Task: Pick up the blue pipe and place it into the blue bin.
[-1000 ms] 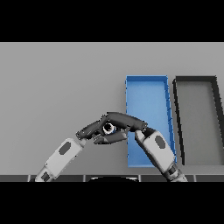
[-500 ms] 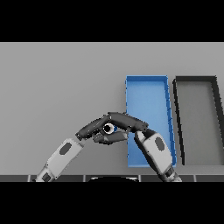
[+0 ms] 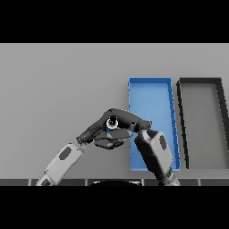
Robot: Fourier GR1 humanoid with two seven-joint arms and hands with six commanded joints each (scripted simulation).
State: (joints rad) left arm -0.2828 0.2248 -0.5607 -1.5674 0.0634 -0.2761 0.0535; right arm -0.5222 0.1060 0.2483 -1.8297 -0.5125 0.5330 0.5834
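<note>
1. The blue pipe (image 3: 110, 125) shows only as a small patch of blue with a pale round end beside it, caught between the two dark hands just left of the blue bin (image 3: 152, 87).
2. The left hand (image 3: 95, 132) comes in from the lower left on its white and grey arm. Its fingers slant up and to the right toward the pipe and close against it from the left side.
3. The right hand (image 3: 129, 120) rises from the lower edge on a grey forearm that lies across the bin's lower part. Its fingers reach left over the top of the pipe, and darker parts curl below it, so the pipe sits enclosed between this hand's upper and lower parts.
4. Both hands meet around the pipe and together form a peaked shape. Most of the pipe is hidden by them, so how it lies cannot be told.
5. The pipe is outside the bin, near the bin's left wall, about level with the lower half of that wall.
6. The bin is a long blue tray running away from the robot, on the grey table (image 3: 58, 85).
7. A black bin (image 3: 200, 81) of like shape stands just to the right of the blue one, side by side with it, with a thin strip of table between.
</note>
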